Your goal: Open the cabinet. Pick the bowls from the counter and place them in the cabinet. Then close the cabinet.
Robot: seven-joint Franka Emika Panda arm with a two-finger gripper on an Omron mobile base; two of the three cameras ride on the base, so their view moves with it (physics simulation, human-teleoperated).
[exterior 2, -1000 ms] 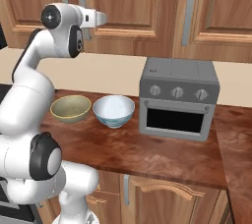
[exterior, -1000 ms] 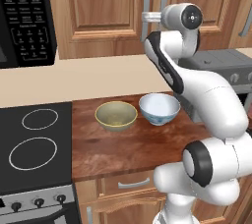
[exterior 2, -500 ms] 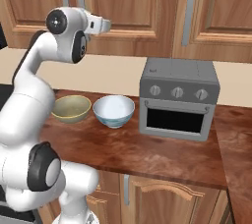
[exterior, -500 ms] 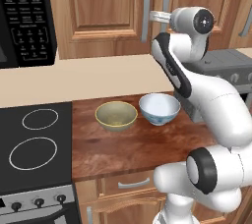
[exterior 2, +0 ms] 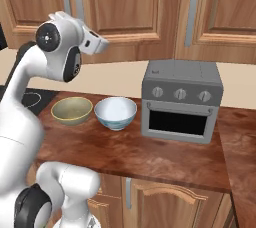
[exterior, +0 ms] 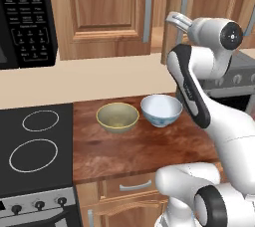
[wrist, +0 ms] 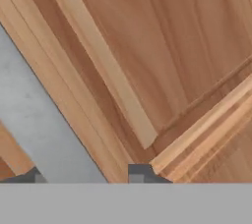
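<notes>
Gripper [wrist: 83, 175] raised to the wall cabinet [exterior: 107, 17], at the grey bar handle [wrist: 37, 125] of its right door. In the hand view the handle runs diagonally between the two dark fingertips [wrist: 140, 173], one on each side, jaws roughly half closed about it. Whether the pads actually press the bar, cannot tell. In the left base view the right door [exterior: 172, 12] stands slightly proud of the left one; the left door lies flat and closed.

Both bowls on the counter [exterior: 149, 146], side by side and just apart, upright. Olive-yellow bowl [exterior: 117, 117] to the left, nearer the black stovetop [exterior: 35, 146]. White bowl with blue markings [exterior: 161, 110] to its right. From the right base view, a grey toaster oven [exterior 2: 181, 101] stands on the counter right of the white bowl, close but not touching. Black microwave [exterior: 22, 19] hangs left of the cabinet.
</notes>
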